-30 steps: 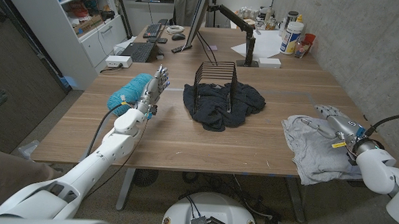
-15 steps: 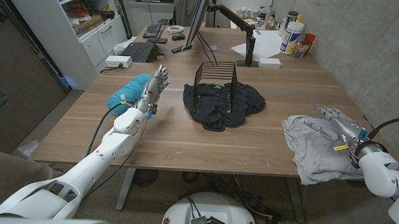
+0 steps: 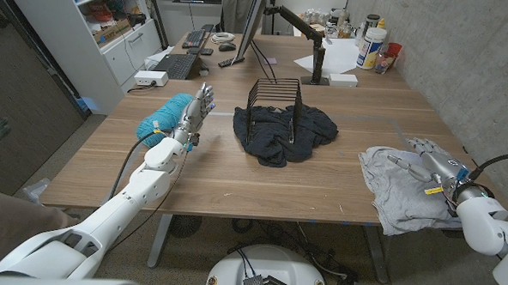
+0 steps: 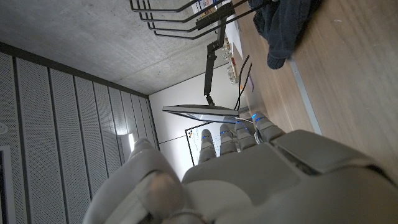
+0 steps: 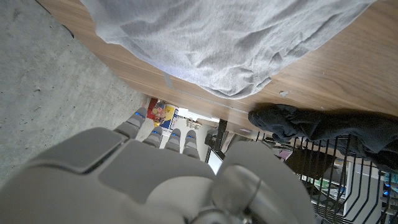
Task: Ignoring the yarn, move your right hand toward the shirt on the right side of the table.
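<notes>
Presently the right hand point(image 3: 431, 163) sits over the right-hand part of the grey shirt point(image 3: 398, 187), fingers spread and holding nothing; whether they touch the cloth cannot be told from the head view. The shirt lies crumpled at the table's point(image 3: 269, 182) right end, well to the right of the dark garment point(image 3: 284, 131), with one part reaching the near edge. In the right wrist view the grey shirt point(image 5: 249, 37) spreads just ahead of the fingers point(image 5: 163, 138).

Judgement: the approach is nearly complete. To finish well, the hand should advance toward the middle of the shirt, fingers kept apart, with no drag that would pull cloth over the near edge.

Room: the concrete wall point(image 3: 472, 66) stands close on the shirt's far right, so clearance that way is tight. Bare wood between shirt and dark garment gives open room.

The left hand point(image 3: 195, 114) is raised beside the teal yarn point(image 3: 162, 117), far left of the shirt, fingers apart and empty; it should be left alone.
</notes>
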Controlling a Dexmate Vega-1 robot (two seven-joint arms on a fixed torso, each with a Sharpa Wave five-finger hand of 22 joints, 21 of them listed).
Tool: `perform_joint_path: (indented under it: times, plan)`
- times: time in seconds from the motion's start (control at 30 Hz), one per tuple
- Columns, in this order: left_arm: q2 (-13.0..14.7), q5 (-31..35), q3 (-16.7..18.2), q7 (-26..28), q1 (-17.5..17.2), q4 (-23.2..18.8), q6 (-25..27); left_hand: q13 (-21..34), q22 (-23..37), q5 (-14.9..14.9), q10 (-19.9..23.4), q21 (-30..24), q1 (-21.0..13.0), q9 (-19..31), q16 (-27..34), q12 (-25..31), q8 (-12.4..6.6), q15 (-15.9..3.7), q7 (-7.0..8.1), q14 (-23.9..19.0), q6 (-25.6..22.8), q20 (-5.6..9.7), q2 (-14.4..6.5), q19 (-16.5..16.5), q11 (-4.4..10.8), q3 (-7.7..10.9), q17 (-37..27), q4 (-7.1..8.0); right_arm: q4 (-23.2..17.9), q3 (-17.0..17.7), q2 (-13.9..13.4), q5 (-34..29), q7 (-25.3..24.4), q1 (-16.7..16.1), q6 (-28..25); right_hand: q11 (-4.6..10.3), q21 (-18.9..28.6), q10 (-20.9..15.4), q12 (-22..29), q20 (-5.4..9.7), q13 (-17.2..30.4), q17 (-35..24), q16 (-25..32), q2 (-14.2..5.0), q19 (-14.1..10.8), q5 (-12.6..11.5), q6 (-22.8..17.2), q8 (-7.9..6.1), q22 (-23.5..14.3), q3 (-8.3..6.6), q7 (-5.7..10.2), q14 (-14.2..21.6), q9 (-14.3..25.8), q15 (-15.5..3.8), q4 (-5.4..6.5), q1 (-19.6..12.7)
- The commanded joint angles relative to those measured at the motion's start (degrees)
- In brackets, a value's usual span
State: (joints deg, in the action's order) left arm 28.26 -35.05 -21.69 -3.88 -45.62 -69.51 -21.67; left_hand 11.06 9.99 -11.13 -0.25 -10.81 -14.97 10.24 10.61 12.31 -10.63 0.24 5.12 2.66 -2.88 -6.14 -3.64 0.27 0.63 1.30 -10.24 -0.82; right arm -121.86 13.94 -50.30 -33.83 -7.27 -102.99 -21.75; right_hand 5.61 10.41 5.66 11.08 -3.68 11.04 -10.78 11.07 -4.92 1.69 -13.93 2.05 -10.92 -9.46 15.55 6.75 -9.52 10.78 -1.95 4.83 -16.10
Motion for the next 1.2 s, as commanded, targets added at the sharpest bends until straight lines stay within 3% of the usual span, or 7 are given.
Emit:
perform_joint_path:
  times: [0.03, 1.2]
  plan:
    - [0.0, 0.0, 0.0, 0.2, -0.2, -0.5, -0.3, 0.3, 0.1, -0.3, 0.6, -0.3, -0.3, 0.1, 0.2, 0.3, -0.27, -0.18, 0.29, 0.4, -0.4, 0.03, -0.5, 0.0, 0.13, 0.07, -0.2, -0.12, 0.9, -1.2, 1.2, 0.1, -2.7, 0.0, 0.5, 0.09, 0.3, 0.6, -0.2, -0.34, 0.2, -0.3, 0.3, -0.02, 0.2, 0.4, 0.4, -0.18, -0.3, 0.15, 0.5, -3.1, 0.2, -2.37, -0.1, -0.3]
    - [0.4, -0.1, 0.5, 0.6, -0.9, -1.0, -0.4, 0.3, 0.1, -0.3, 0.6, -0.3, -0.2, 0.1, 0.1, 0.2, -0.2, -0.22, 0.19, 0.4, -0.3, 0.08, -0.5, 0.0, 0.12, 0.01, -0.2, -0.21, 2.6, -4.0, -0.7, 1.7, -5.2, 0.8, -0.8, 0.17, 0.3, 1.1, -0.1, -0.24, 0.2, -0.3, 0.3, -0.03, 0.2, 0.4, 0.4, -0.25, -0.3, 0.13, 0.53, -3.3, 0.2, -2.26, -0.14, -0.4]
